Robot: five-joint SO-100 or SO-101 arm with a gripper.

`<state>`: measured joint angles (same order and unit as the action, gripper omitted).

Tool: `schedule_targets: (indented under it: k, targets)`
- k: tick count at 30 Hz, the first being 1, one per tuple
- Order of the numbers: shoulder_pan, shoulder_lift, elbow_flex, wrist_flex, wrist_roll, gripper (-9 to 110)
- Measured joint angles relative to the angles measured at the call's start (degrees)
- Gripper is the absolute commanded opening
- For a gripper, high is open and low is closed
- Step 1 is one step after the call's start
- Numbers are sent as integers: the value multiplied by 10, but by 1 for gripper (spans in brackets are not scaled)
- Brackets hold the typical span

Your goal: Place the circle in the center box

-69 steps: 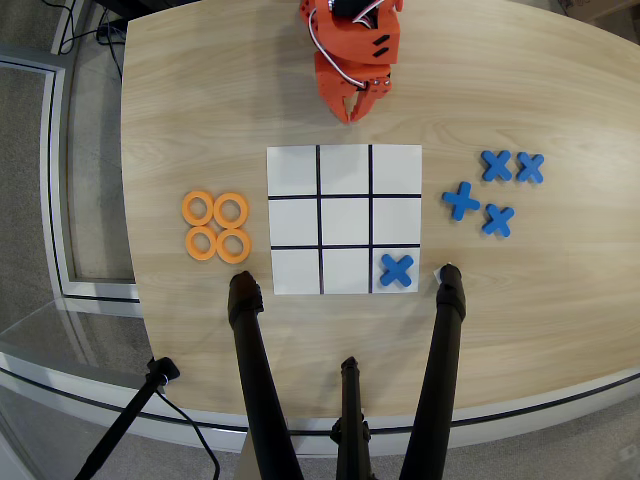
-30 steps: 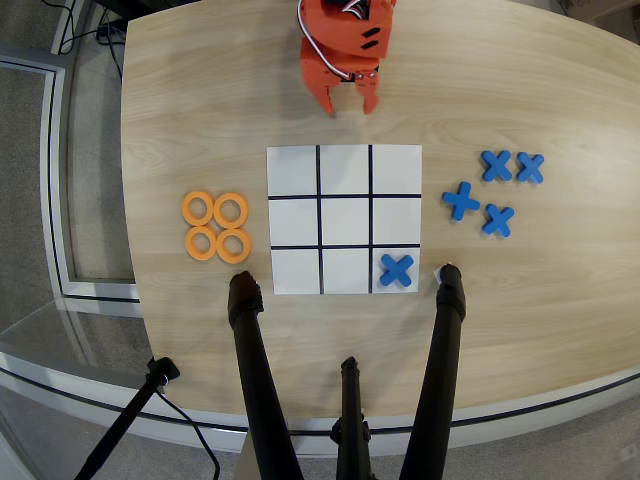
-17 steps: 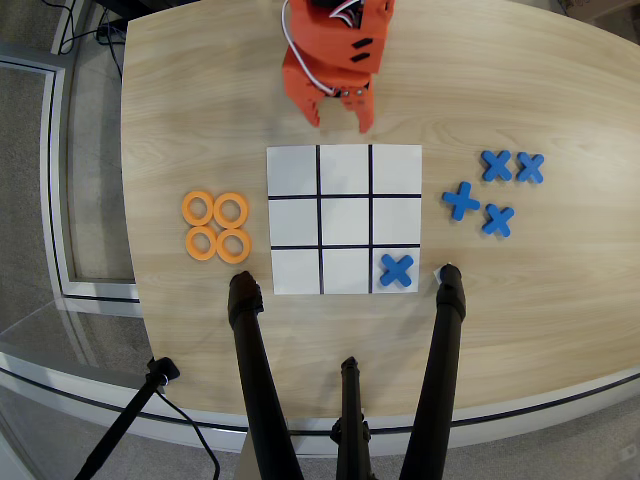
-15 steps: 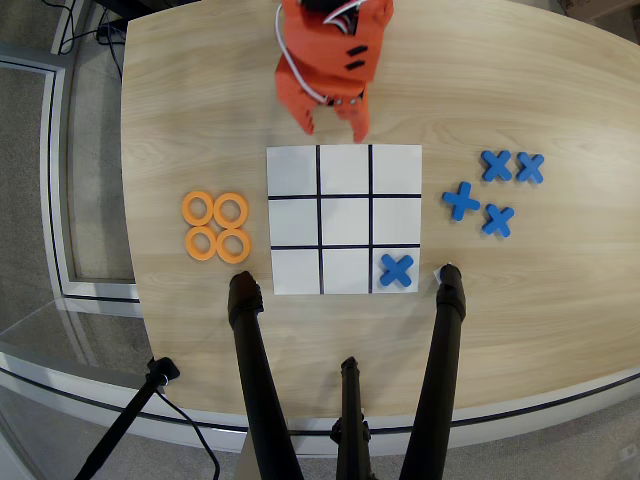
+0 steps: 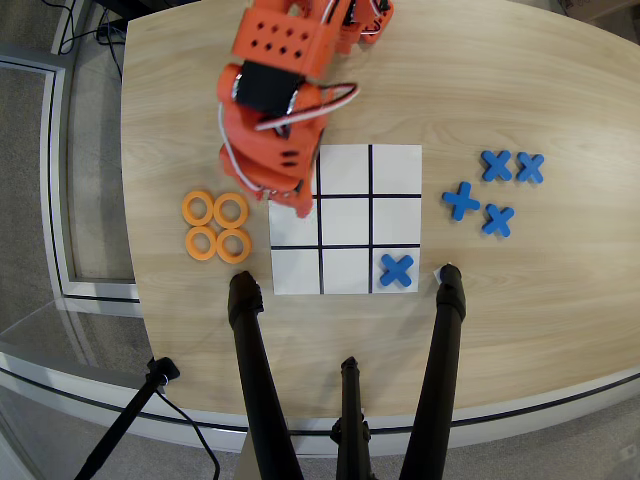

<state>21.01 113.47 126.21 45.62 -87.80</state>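
Nearest the bottom edge of the overhead view, three black tripod legs [image 5: 255,380] fan across a pale wood-grain table [image 5: 540,320] with a rounded rim. Just beyond them lies the flat white board [image 5: 345,282], ruled by thin black lines into nine square cells; a blue X-shaped piece [image 5: 397,270] sits in its bottom right cell. The center box [image 5: 345,221] is bare white. Left of the board, four flat orange rings are packed in a square, touching one another; the circle [image 5: 233,244] nearest the board lies at the lower right of that cluster. Right of the board, four more blue crosses [image 5: 496,192] are scattered on the wood. Farther up, the blocky orange plastic arm [image 5: 275,85] reaches down, its gripper [image 5: 297,205] over the board's left edge; whether its jaws are parted or closed cannot be told
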Motion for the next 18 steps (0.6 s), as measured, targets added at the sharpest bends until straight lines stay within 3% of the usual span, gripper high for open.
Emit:
schedule_targets:
  k: [9, 18]
  targets:
    - [48, -181, -154, 0, 0, 23]
    - [82, -278, -208, -5, -2, 23]
